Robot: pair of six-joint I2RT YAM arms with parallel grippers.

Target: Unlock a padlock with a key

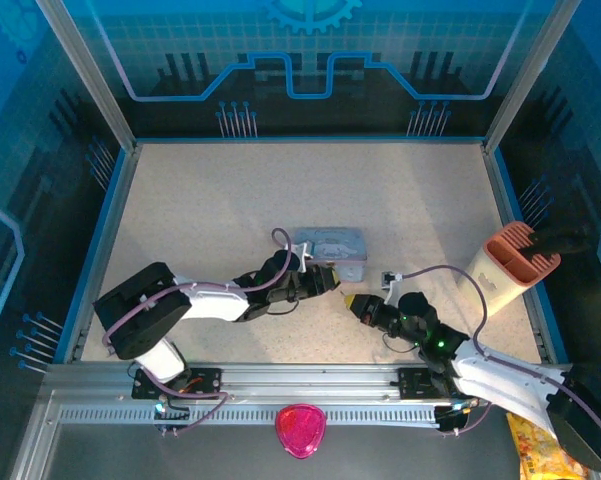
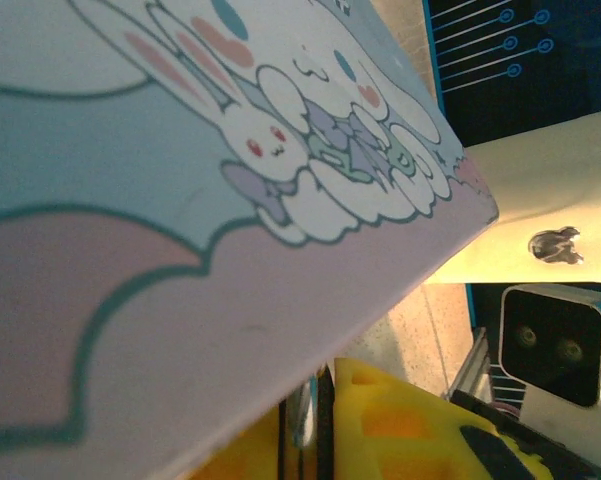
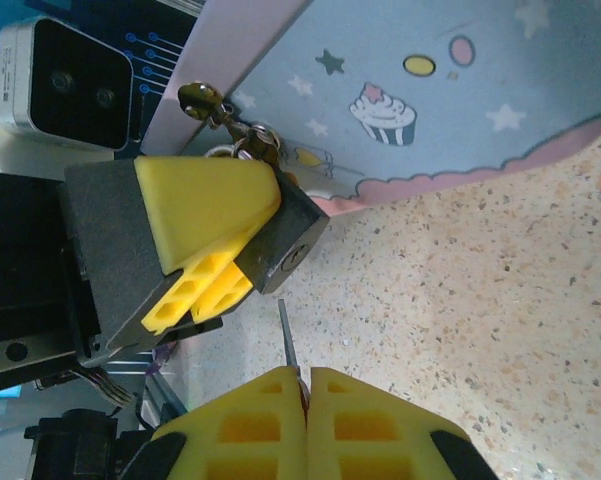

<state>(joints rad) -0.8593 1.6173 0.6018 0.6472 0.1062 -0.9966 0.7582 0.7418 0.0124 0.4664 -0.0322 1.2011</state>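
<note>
The key [image 3: 287, 335] is mostly hidden inside the right tool [image 3: 305, 376].

Yellow-fingered left gripper [image 1: 328, 279] tight on small dark square padlock [image 3: 292, 250], right gripper [image 3: 305, 378] close opposite, tight on slim dark metal key [image 3: 287, 335].

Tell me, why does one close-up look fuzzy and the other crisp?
Left wrist view: the tin sits very near the lens, so its cartoon print looks soft. Right wrist view: the padlock, the key and the speckled table are crisp. Top view: evenly lit table, blue glow around.
</note>
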